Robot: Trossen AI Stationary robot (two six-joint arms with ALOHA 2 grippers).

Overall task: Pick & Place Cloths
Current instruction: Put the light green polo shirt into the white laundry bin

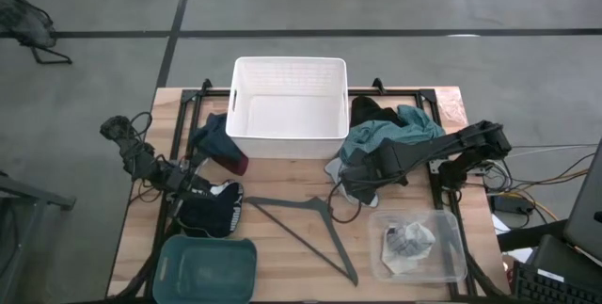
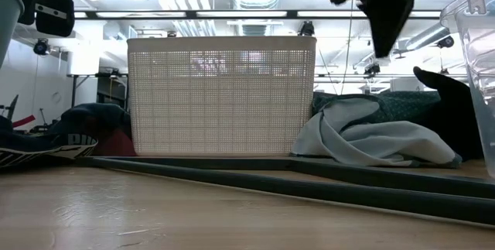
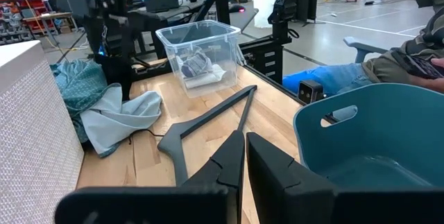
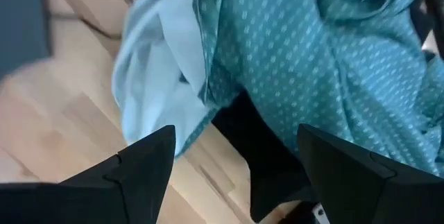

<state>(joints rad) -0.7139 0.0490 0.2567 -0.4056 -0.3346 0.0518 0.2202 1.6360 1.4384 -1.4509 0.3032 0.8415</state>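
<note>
A teal dotted cloth (image 1: 390, 133) with a pale-blue piece (image 4: 156, 78) lies heaped at the white basket's (image 1: 287, 106) right, and a black cloth (image 1: 370, 111) lies behind it. My right gripper (image 1: 352, 180) hangs open above this heap's near edge, its fingers apart over the teal cloth (image 4: 291, 57) and touching nothing. In the low view my right gripper (image 2: 387, 18) is well clear of the pale-blue piece (image 2: 371, 138). Dark teal and maroon cloths (image 1: 221, 144) lie left of the basket. My left gripper (image 3: 244, 160) is shut over the navy white-print cloth (image 1: 214, 206).
A grey hanger (image 1: 310, 224) lies across the table's middle. A clear plastic box (image 1: 419, 245) with small pale pieces sits near the right front corner, and a teal bin (image 1: 205, 268) at the left front. A seated person (image 3: 395, 61) shows beyond the table.
</note>
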